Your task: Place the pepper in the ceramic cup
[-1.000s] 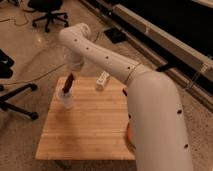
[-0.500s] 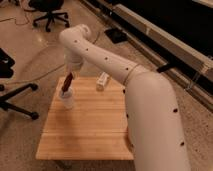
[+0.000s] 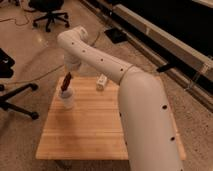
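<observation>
The white robot arm (image 3: pixel 125 85) reaches across the wooden table (image 3: pixel 95 130) toward its far left corner. There the gripper (image 3: pixel 70 75) hangs above the ceramic cup (image 3: pixel 67 99), pinching the pepper (image 3: pixel 65 82), whose lower end sits at the cup's rim. A white bottle (image 3: pixel 101 82) lies by the far edge.

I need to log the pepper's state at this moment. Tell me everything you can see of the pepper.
The pepper is a small, slender, dark red-brown chili shape, smooth as far as it shows. It hangs nearly upright, slightly tilted, directly above the ceramic cup near the wooden table's left back part. Its upper end meets the claw under the white arm; its lower end reaches the cup's rim. Whether it touches the cup is unclear.
</observation>
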